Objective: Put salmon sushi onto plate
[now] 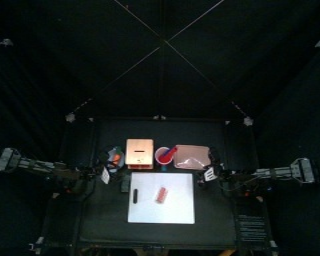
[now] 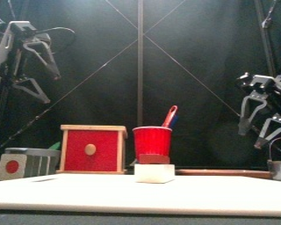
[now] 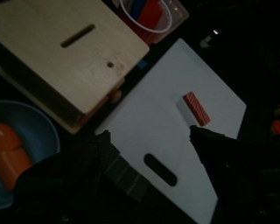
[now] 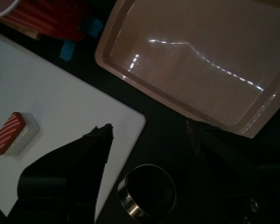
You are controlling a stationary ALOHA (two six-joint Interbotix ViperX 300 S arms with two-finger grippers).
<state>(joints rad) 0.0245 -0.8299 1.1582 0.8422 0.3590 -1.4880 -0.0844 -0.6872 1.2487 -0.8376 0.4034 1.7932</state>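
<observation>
Orange-red salmon sushi (image 1: 162,194) on white board (image 1: 176,207), plate (image 4: 201,66) edge cropped. Both claws, left gripper (image 3: 149,140) and right gripper (image 4: 154,131), spread apart, hovering clear.

Beyond the right tip of the parted black jaws of the left gripper (image 3: 154,153), a small orange-red striped salmon sushi (image 3: 196,107) lies on a flat white rectangular board (image 3: 166,114) beside a tan box (image 3: 60,57).

Top view looks straight down from high, front view level at table-edge; both wrist views closely share the white board (image 3: 166,122).
</observation>
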